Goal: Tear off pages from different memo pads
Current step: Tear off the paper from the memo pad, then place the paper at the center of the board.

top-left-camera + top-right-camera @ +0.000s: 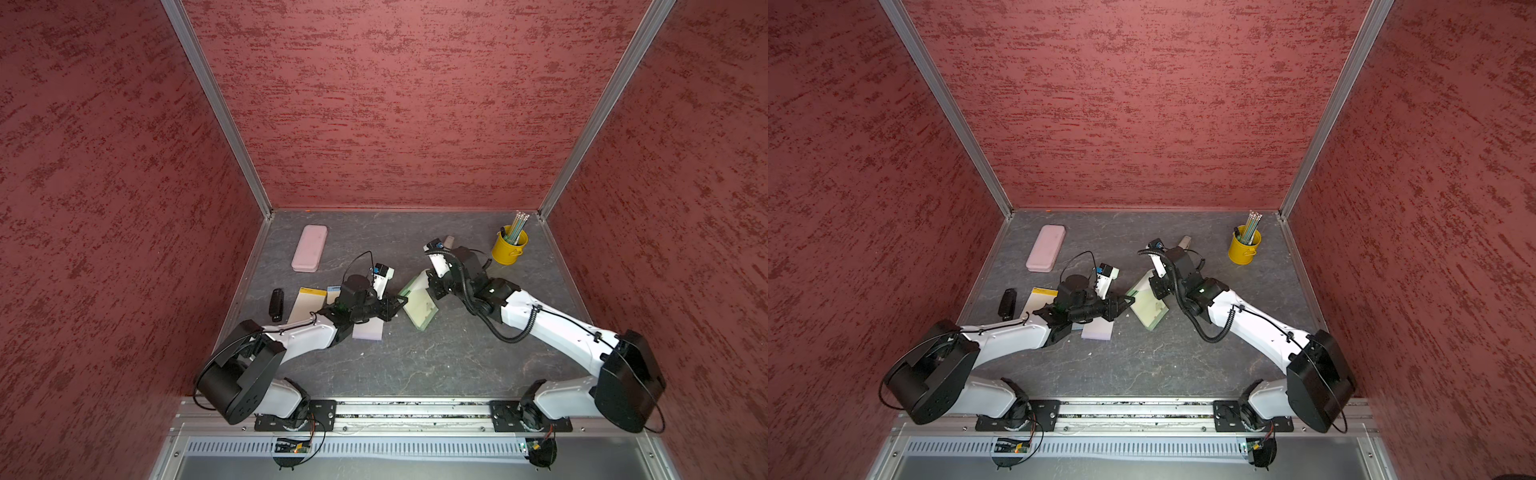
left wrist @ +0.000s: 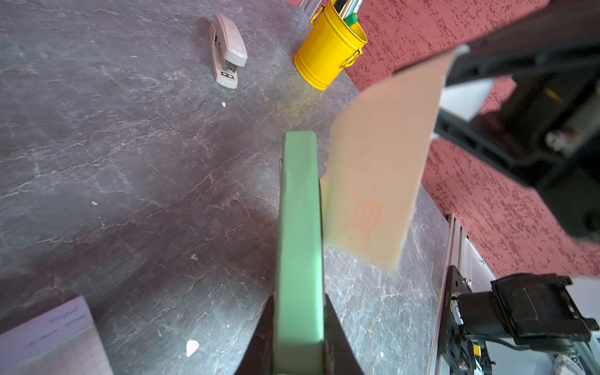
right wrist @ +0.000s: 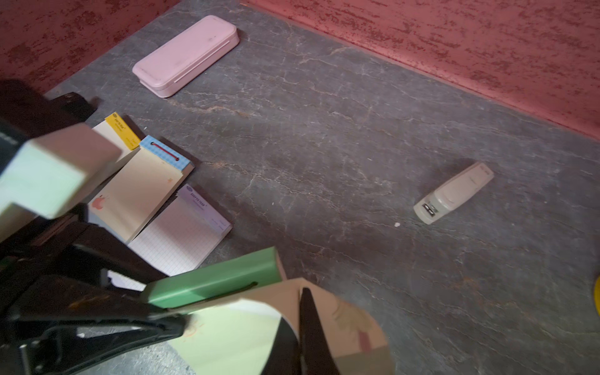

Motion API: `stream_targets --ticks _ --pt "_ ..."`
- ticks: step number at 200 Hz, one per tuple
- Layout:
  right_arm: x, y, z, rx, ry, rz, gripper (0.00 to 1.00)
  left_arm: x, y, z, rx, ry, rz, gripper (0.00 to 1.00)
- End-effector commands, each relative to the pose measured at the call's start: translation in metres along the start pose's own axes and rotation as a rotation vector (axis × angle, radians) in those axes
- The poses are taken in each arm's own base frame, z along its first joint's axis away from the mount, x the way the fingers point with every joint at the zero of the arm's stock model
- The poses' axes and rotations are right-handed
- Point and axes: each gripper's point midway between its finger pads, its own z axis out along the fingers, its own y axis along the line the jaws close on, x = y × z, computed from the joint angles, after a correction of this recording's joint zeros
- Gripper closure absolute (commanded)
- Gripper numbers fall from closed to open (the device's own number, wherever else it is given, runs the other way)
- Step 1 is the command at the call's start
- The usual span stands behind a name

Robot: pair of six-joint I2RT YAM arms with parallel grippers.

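Reaching in from 6 o'clock, both arms meet above the middle of the surface (image 1: pixel 415 374), where the green memo pad (image 1: pixel 420 309) is held up. The left fingers (image 2: pixel 339 344) are clamped on its green top strip, seemingly to anchor it. The right fingers (image 3: pixel 310 324) are pinched together on its top page (image 2: pixel 380 181), which rises curled toward 1 o'clock, so a pull should part it at the binding. The lilac pad (image 1: pixel 368 331) lies just beside at 8 o'clock, partly under the left arm. The blue pad (image 3: pixel 146 191) and yellow pad (image 1: pixel 307 301) lie out toward 9 o'clock, probably waiting for their turn. Farther back, well clear, lie the pink case (image 1: pixel 309 248) at 11 o'clock, the stapler (image 2: pixel 227 48) at 12 and the yellow bucket (image 1: pixel 509 248) at 2.
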Motion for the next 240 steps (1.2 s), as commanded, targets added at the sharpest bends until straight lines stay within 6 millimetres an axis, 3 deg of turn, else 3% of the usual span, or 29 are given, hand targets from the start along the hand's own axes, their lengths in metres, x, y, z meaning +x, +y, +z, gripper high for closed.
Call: stream_targets --ticks 1,45,78,102,125,165,203,222,240 --pt "-0.042 -0.022 -0.019 0.073 -0.118 0.034 1.0 0.0 -0.001 -0.007 0.01 0.009 0.01 0.96" --pt "-0.04 -0.054 -0.022 0.15 -0.119 0.088 1.0 -0.01 0.0 -0.02 0.009 -0.001 -0.006 0.99" --pt "-0.024 -0.116 -0.037 0.405 -0.061 0.161 1.0 -0.027 0.008 -0.031 0.029 0.066 -0.139 0.99" --pt "-0.014 -0.144 -0.057 0.467 -0.082 0.262 1.0 -0.042 0.004 -0.024 0.09 0.161 -0.2 0.98" --pt "-0.006 -0.161 -0.071 0.498 -0.086 0.332 1.0 -0.054 -0.017 0.013 0.207 0.291 -0.202 0.97" --pt "-0.014 -0.18 -0.102 0.555 -0.148 0.386 1.0 -0.056 -0.053 0.116 0.351 0.46 -0.195 0.97" --pt "-0.002 -0.185 -0.106 0.587 -0.116 0.384 1.0 -0.034 -0.035 0.195 0.256 0.547 -0.234 0.97" --pt "0.012 -0.187 -0.105 0.613 -0.073 0.387 1.0 -0.026 -0.017 0.212 0.148 0.558 -0.206 0.97" --pt "0.034 -0.194 -0.102 0.652 -0.007 0.434 1.0 -0.024 0.002 0.215 0.032 0.562 -0.156 0.96"
